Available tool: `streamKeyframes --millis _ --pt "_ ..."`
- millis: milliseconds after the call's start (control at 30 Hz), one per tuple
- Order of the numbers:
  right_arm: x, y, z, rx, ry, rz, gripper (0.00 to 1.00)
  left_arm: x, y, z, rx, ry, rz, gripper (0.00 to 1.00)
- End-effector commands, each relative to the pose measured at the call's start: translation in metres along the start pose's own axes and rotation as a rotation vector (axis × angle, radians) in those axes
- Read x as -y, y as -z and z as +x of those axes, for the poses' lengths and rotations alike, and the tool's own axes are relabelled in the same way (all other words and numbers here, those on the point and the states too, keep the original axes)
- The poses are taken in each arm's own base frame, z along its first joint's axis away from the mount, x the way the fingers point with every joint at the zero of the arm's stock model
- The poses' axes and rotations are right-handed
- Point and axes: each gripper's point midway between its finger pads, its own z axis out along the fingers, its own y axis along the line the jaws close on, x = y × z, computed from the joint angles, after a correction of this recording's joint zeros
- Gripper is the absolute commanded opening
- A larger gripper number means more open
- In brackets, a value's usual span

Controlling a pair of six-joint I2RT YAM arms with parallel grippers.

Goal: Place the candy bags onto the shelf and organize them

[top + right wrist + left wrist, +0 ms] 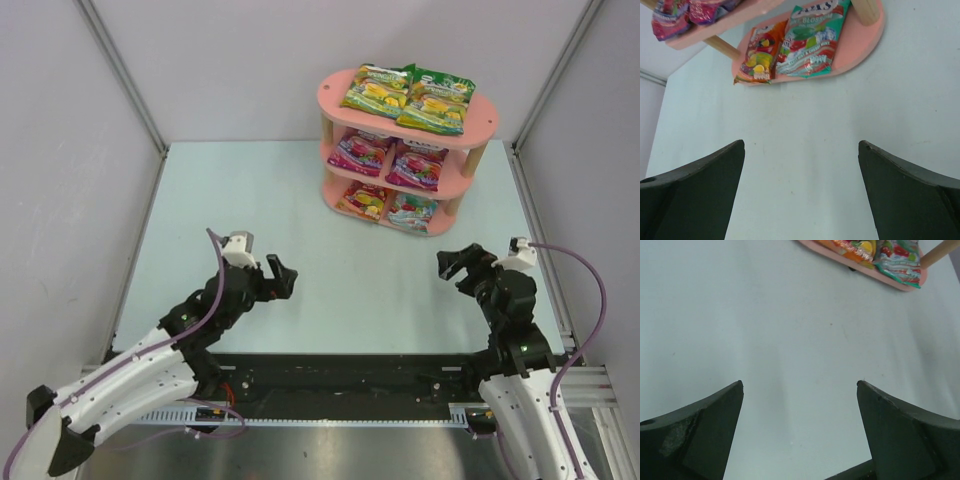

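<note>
The pink three-tier shelf (486,124) stands at the back right of the table. Two green-yellow candy bags (408,98) lie on its top board, two purple-magenta bags (388,159) on the middle board, and an orange-red bag (366,201) and a teal bag (412,211) on the bottom board. The orange-red bag (759,54) and teal bag (811,41) also show in the right wrist view. My left gripper (283,275) is open and empty over the bare table, left of centre. My right gripper (455,264) is open and empty, in front of the shelf.
Grey walls enclose the table at the back and both sides. A black rail with the arm bases (350,385) runs along the near edge. Purple cables (590,290) loop beside both arms.
</note>
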Motion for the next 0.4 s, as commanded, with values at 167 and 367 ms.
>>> streamKeyframes --millis 167,367 --pt "0.008 0.003 0.017 -0.073 -0.011 0.034 1.00 -0.040 0.029 0.009 0.033 0.074 -0.112 1.00" --pt "0.005 0.004 0.020 -0.090 -0.002 0.016 1.00 -0.047 0.038 0.009 0.065 0.095 -0.107 1.00"
